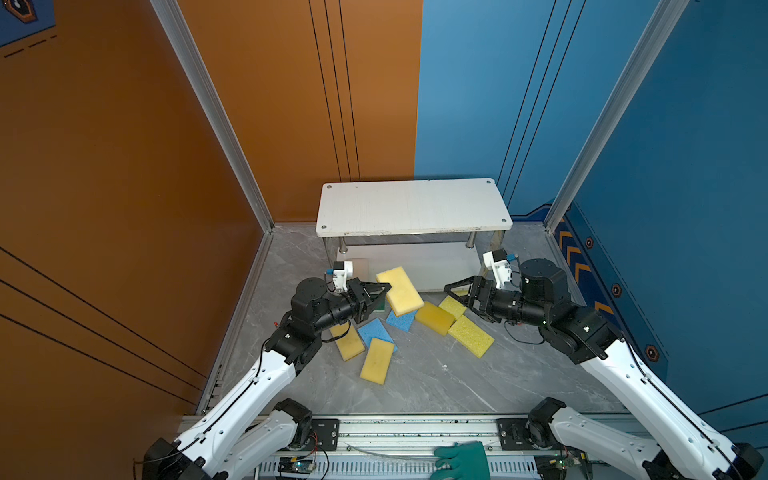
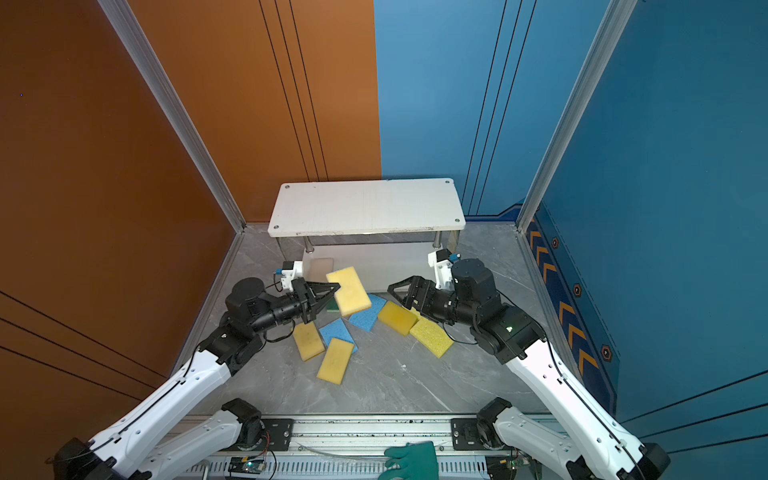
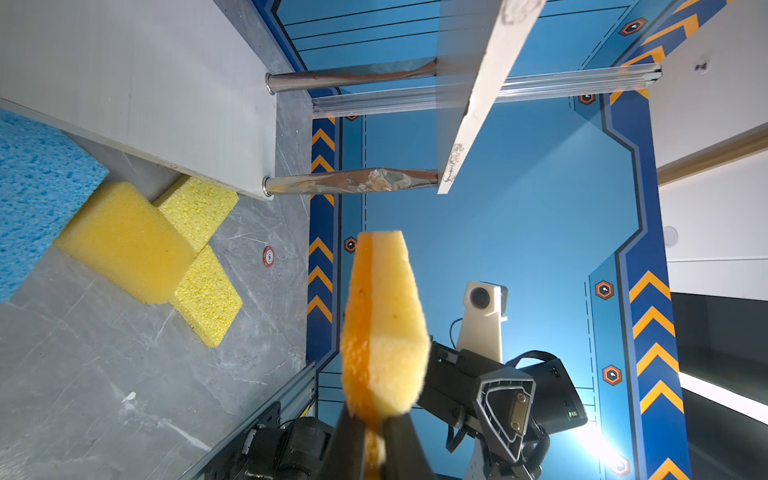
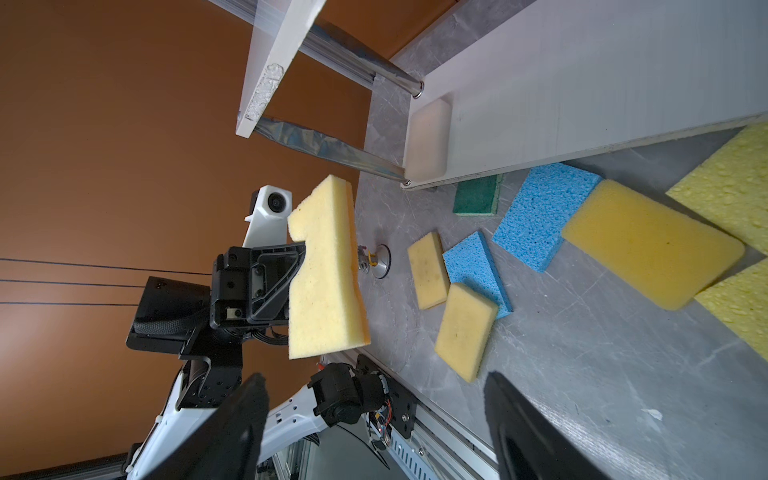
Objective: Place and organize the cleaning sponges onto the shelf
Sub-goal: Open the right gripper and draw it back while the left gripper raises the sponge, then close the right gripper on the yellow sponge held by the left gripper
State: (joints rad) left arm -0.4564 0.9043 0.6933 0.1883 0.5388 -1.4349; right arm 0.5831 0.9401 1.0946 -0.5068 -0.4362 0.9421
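1. Right wrist view: a yellow sponge (image 4: 326, 270) is seen clamped at one long edge by the left gripper (image 4: 297, 270), and the foam is dented where the closed jaws bite.
2. This sponge is held tilted and clear of the grey table (image 1: 436, 382), just in front of the shelf (image 1: 411, 208). An edge grip is judged to have been chosen so that the free end can be taken by the right gripper.
3. On the lower board (image 4: 582, 91) a pale pink-beige sponge (image 4: 428, 137) is already laid, close to a chrome post (image 4: 328, 149). Nothing is seen on the top board.
4. The remaining sponges are left scattered on the table before the shelf:
   - two blue sponges (image 1: 376, 332);
   - several yellow sponges (image 1: 471, 336), some overlapping;
   - a dark green sponge (image 4: 476, 199), touching the lower board's front edge.
5. The right gripper (image 1: 456, 296) is held with its jaws spread wide and nothing between them.
6. It hovers over the yellow sponges at the right of the pile, turned toward the held sponge, and is judged about to take it from the left gripper.
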